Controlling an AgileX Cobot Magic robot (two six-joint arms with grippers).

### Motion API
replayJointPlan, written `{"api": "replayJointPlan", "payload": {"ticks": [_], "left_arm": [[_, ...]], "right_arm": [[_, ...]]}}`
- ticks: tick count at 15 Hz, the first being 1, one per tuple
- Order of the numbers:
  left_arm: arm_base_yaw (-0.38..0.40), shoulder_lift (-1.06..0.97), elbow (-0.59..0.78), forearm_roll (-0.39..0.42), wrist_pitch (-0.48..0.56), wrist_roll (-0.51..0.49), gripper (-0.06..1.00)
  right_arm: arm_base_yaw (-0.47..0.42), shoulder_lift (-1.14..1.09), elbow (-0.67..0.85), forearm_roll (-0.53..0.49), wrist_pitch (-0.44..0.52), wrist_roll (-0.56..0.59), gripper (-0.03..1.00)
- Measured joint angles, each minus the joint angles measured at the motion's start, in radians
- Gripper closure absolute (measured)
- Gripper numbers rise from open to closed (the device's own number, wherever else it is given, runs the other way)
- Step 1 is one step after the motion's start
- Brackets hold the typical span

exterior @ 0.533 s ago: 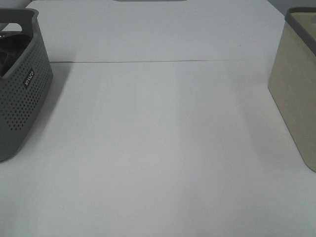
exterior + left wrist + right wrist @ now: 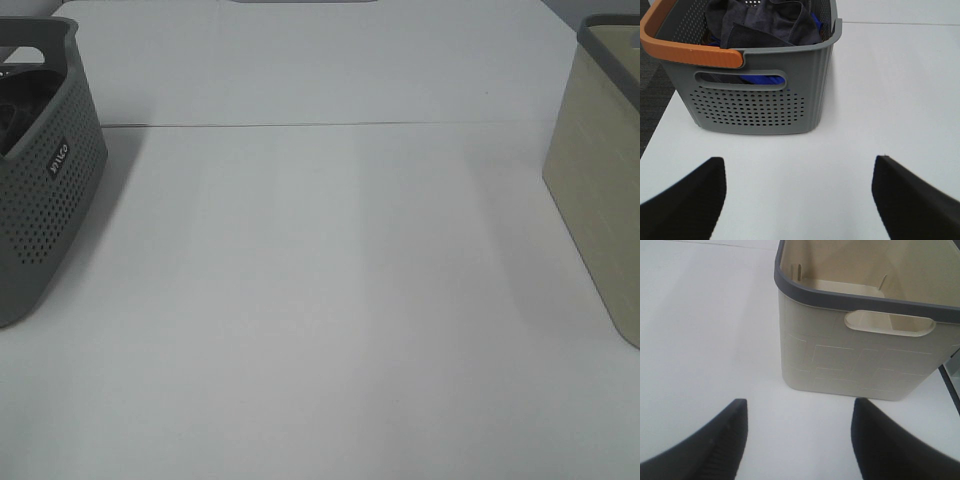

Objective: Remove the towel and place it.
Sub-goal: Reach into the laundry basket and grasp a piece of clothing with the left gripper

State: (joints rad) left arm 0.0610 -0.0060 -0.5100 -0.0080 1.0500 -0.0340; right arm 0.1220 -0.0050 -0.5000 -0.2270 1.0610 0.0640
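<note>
In the grey basket (image 2: 755, 107) the towel (image 2: 765, 22) lies crumpled in a dark charcoal heap, its folds rising to about the rim. A blue cloth (image 2: 761, 79) sits beneath it and shows through the slot in the basket's near end wall. There is also a sliver of blue at the towel's edge. The basket is perforated plastic with an orange handle (image 2: 690, 52) curving along one top edge. It stands on the white bench (image 2: 320, 300), at the left edge of the high view, which cuts off part of it.

The left hand (image 2: 799, 200) hovers over the bench short of that end wall, apart from the basket. Its two dark fingers (image 2: 685, 200) are spread wide and hold nothing, and the bench's white top shows between them.

The right hand (image 2: 799, 440) is spread open in the same way and grips nothing. It faces a cream basket (image 2: 860, 365) with a dark grey band (image 2: 840, 292) round its top and a slot handle below it. That basket stands on the bench at the right edge of the high view, well apart from the grey one. A thin seam (image 2: 320, 125) crosses the bench between them, towards the far side.
</note>
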Motion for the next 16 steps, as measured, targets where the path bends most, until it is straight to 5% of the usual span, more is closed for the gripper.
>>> {"api": "replayJointPlan", "payload": {"ticks": [16], "left_arm": [[0.0, 0.0, 0.0, 0.013, 0.0, 0.0, 0.19]], "right_arm": [[0.0, 0.0, 0.0, 0.0, 0.0, 0.0, 0.36]]}}
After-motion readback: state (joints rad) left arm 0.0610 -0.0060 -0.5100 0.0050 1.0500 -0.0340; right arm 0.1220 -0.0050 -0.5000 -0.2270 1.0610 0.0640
